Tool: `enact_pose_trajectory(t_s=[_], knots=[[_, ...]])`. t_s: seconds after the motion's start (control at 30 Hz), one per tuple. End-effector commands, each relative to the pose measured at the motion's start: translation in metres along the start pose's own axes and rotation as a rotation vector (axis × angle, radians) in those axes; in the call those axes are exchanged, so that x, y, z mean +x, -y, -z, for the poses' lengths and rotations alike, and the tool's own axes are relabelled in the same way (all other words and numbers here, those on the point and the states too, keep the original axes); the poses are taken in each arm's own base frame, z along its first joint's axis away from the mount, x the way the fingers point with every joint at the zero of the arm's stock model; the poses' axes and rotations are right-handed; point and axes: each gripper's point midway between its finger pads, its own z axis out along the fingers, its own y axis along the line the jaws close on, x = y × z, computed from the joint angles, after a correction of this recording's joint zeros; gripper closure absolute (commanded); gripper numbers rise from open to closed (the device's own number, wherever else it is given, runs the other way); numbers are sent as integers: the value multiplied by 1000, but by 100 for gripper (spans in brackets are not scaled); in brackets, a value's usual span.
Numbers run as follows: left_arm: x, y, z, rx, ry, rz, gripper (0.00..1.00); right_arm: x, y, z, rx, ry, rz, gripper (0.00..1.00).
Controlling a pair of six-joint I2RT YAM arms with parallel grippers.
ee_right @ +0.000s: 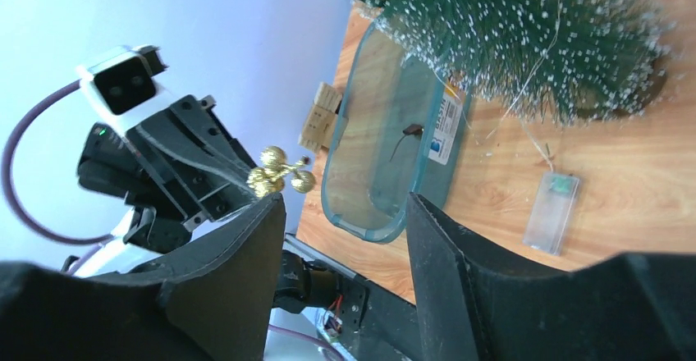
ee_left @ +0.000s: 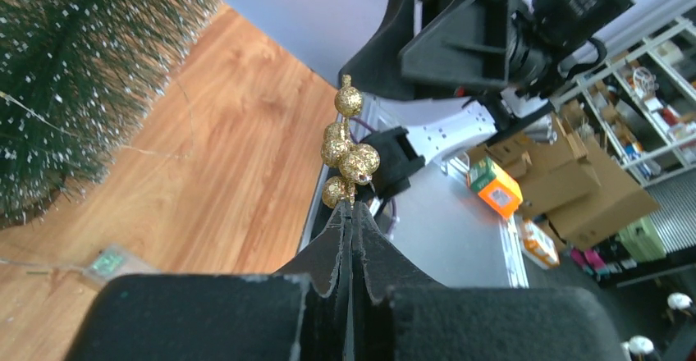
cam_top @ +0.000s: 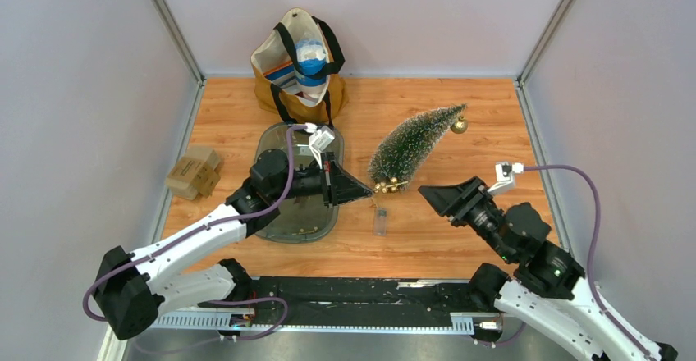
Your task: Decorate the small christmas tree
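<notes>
Christmas tree (cam_top: 414,143) stands upright in the middle of the counter (cam_top: 468,242), its tip leaning to the right, with nothing holding it. That is my main worry. If I push a stem into a loose, standing tree, I judge it will slide or tip rather than take the stem.

My right jaws stand wide apart and empty just beside the tree's base, so they could steady it. They also face my left jaws closely, and a careless reach might knock the two together.

My left jaws are pressed together on the very end of a gold berry sprig (ee_left: 349,152). I expect a nudge against the branches could twist it out of so slight a hold.

A thin light wire (ee_right: 538,152) trails from the tree and could snag.

Around me:
- A tote bag (cam_top: 299,61) stands at the far edge, well apart.
- A clear plastic tub (cam_top: 304,234) sits under my left arm, beside the tree.
- Cardboard boxes (cam_top: 194,172) rest at the left edge.
- The battery pack (cam_top: 380,221) lies near the base, right in my path.
- A gold bauble (cam_top: 460,125) sits at the tree's tip.
</notes>
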Motion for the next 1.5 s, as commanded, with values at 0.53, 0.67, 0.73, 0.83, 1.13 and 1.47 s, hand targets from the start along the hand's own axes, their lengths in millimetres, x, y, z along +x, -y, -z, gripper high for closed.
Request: enact_pose_trajectory(t_s=[0.53, 0.67, 0.73, 0.83, 1.13, 1.47], knots=[[-42, 14, -3, -9, 245, -27, 100, -8, -40, -35, -180, 104, -226, 45], [-42, 16, -3, 0, 245, -23, 100, -11, -40, -37, -179, 120, -214, 45], [-41, 18, -4, 9, 241, -21, 100, -12, -37, -39, -160, 131, -214, 45], [-39, 19, -5, 19, 229, -17, 100, -13, -36, -42, -162, 144, -213, 48], [-34, 23, -7, 33, 212, -15, 100, -15, -47, -51, -185, 147, -185, 58], [-32, 24, -8, 39, 205, -13, 100, -15, -47, -54, -187, 151, -181, 72]])
